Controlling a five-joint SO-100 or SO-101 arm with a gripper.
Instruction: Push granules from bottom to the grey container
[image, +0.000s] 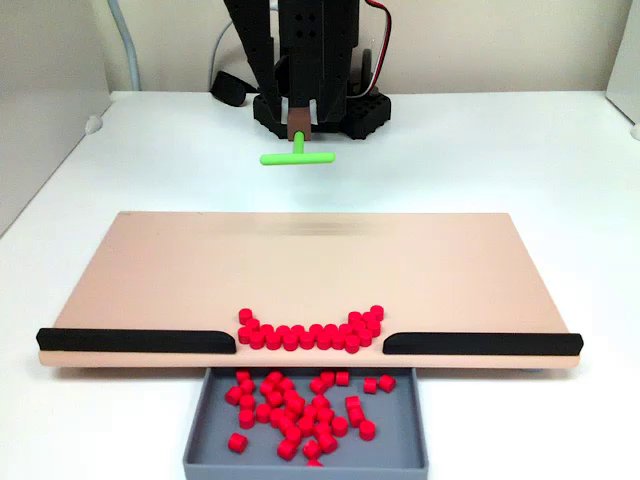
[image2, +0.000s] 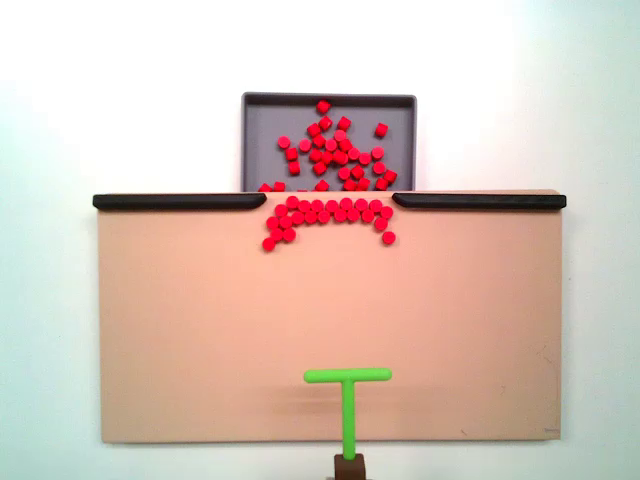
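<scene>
Red granules (image: 310, 332) lie in a curved row on the tan board (image: 300, 260), at the gap between its two black strips (image: 135, 340). Many more granules (image: 295, 405) rest inside the grey container (image: 400, 445) just beyond that gap. In the other fixed view the row of granules (image2: 330, 212) sits at the board's top edge, below the grey container (image2: 262, 135). My gripper (image: 298, 118) is shut on a brown block carrying a green T-shaped pusher (image: 298, 157). The pusher (image2: 347, 377) hangs raised over the board's end farthest from the granules.
The arm's black base (image: 320, 105) stands behind the board on the white table (image: 520, 160). Black strips (image2: 178, 201) flank the gap on both sides. The board's wide middle (image2: 300, 310) lies bare between pusher and granules. A pale grey cable lies at the back left (image: 228, 88).
</scene>
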